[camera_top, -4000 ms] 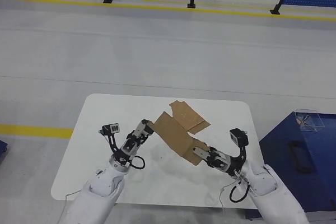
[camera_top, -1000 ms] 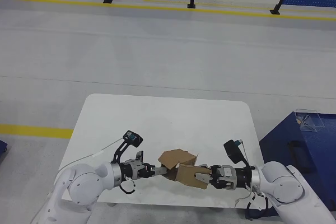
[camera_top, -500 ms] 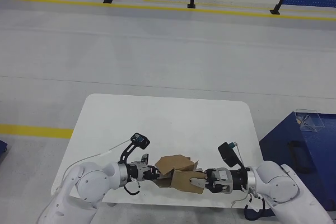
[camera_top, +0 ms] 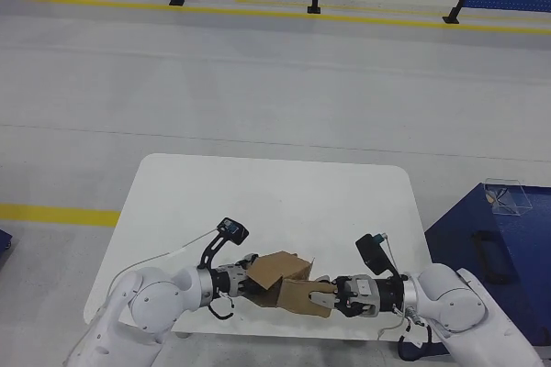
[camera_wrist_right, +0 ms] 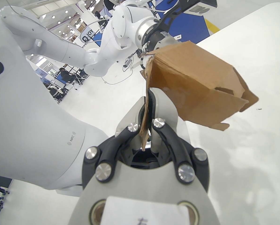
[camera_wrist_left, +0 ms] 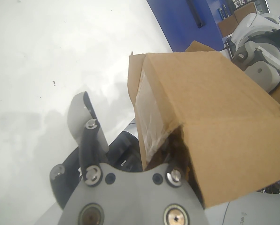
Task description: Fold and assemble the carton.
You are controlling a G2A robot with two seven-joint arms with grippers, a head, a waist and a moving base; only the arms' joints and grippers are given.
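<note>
A brown cardboard carton (camera_top: 289,275), partly opened into a box shape, hangs between my two arms just above the table's front edge. My right gripper (camera_top: 323,295) is shut on a thin flap at the carton's right end; in the right wrist view its fingers (camera_wrist_right: 158,108) pinch the flap edge below the carton (camera_wrist_right: 189,71). My left gripper (camera_top: 248,280) is at the carton's left end. In the left wrist view it (camera_wrist_left: 128,118) stands open: one finger (camera_wrist_left: 83,108) is clear of the taped wall of the carton (camera_wrist_left: 212,94), and the other is hidden behind the cardboard.
The white table (camera_top: 257,197) stretches away behind the carton. A blue cabinet (camera_top: 505,266) stands close to the table's right side, with a clear plastic holder (camera_top: 505,194) on top. The table's front edge lies right under the grippers.
Four seconds ago the carton lay flatter toward the table's middle; both arms have brought it to the front edge and squeezed it into a box shape. In the last half second little moved.
</note>
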